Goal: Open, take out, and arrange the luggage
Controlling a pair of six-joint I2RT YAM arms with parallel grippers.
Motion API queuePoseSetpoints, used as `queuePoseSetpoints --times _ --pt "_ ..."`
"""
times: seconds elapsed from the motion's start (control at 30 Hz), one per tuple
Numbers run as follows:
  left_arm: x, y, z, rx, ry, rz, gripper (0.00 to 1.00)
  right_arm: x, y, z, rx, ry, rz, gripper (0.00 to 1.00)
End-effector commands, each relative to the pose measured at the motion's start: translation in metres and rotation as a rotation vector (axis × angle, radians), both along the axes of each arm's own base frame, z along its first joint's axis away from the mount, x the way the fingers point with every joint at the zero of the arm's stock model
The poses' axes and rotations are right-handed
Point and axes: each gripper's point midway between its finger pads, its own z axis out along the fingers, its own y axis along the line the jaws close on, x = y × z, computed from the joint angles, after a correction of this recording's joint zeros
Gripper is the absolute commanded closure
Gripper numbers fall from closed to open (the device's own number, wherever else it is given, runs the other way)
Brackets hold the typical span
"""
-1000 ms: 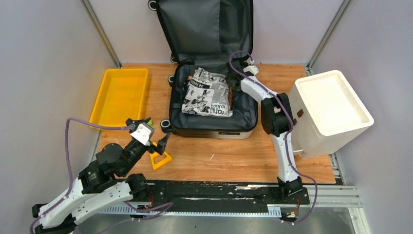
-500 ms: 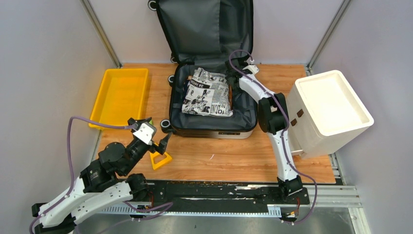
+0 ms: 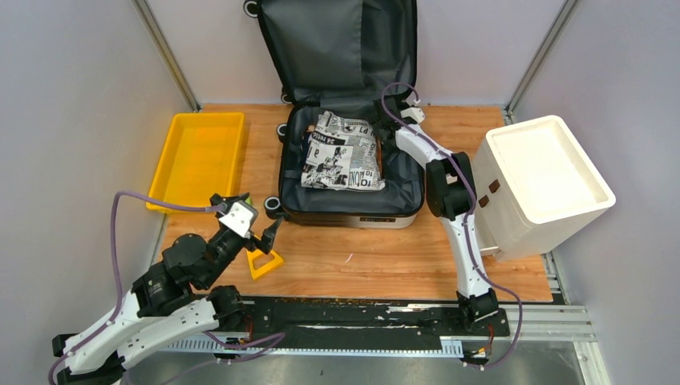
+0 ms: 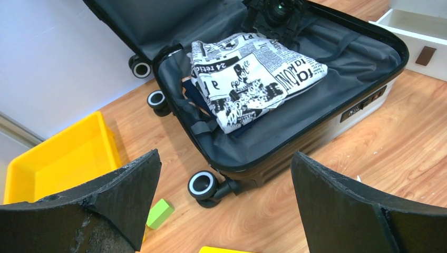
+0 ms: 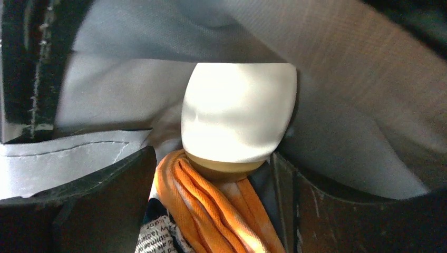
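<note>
Newsprint cloth [image 3: 341, 152], apparently rightward, in luggage [image 3: 405, 183]

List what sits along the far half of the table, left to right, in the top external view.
yellow tray → luggage → white bin

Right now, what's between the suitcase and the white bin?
In the top view, the right arm stands between the suitcase and the bin, over bare wooden table.
</note>
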Motion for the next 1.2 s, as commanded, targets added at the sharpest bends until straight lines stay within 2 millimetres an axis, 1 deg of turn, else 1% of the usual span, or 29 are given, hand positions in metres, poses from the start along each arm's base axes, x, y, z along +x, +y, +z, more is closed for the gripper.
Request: queuePoseSetpoints --times 0.0,0.07,0.17,0.27,0.47,0.57,0.63,0.73,0.8,0.87,0.93,1.0,1.07,1.1,1.13,1.17 --pt "0.003 -0.001 0.003 0.002 -0.015 0.009 0.00 -0.004 -0.008 -0.040 0.024 0.057 -0.034 0.24" --pt "0.003 -0.002 0.002 0.006 -0.016 0.009 0.00 -0.002 -0.009 -0.039 0.025 0.053 -0.034 0.31" --pt "0.003 -0.002 0.001 0.009 -0.014 0.006 0.00 -0.005 -0.014 -0.036 0.017 0.052 -0.052 0.42" --pt "0.003 -0.002 0.001 0.010 -0.012 0.007 0.00 -0.008 -0.018 -0.026 -0.004 0.022 -0.043 0.49" --pt "0.003 -0.002 0.000 0.018 -0.016 0.004 0.00 -0.011 -0.026 0.010 -0.020 -0.040 0.024 0.58" --pt "0.003 -0.002 -0.001 0.018 -0.019 0.001 0.00 -0.010 -0.028 0.039 -0.057 -0.094 0.072 0.63" --pt "0.003 -0.002 -0.001 0.022 -0.021 0.004 0.00 -0.014 -0.026 0.057 -0.083 -0.119 0.116 0.65" --pt "0.005 -0.002 -0.002 0.032 -0.021 0.013 0.00 -0.027 -0.029 0.077 -0.139 -0.138 0.160 0.64" --pt "0.005 -0.002 -0.003 0.036 -0.019 0.016 0.00 -0.033 -0.032 0.084 -0.186 -0.145 0.205 0.61" --pt "0.006 -0.002 -0.003 0.041 -0.018 0.017 0.00 -0.035 -0.032 0.084 -0.264 -0.138 0.286 0.54" --pt "0.006 -0.002 -0.004 0.043 -0.016 0.017 0.00 -0.035 -0.032 0.080 -0.364 -0.124 0.387 0.48" --pt "0.006 -0.002 -0.004 0.045 -0.016 0.016 0.00 -0.033 -0.037 0.074 -0.492 -0.104 0.475 0.45" --pt "0.006 -0.003 -0.004 0.044 -0.016 0.013 0.00 -0.030 -0.045 0.074 -0.571 -0.092 0.492 0.40" --pt "0.006 -0.003 -0.004 0.043 -0.015 0.011 0.00 -0.029 -0.049 0.075 -0.590 -0.077 0.473 0.38" --pt "0.005 -0.004 -0.004 0.044 -0.015 0.007 0.00 -0.027 -0.054 0.078 -0.589 -0.067 0.444 0.37" --pt "0.005 -0.005 -0.004 0.044 -0.016 0.004 0.00 -0.027 -0.053 0.079 -0.571 -0.059 0.429 0.37"
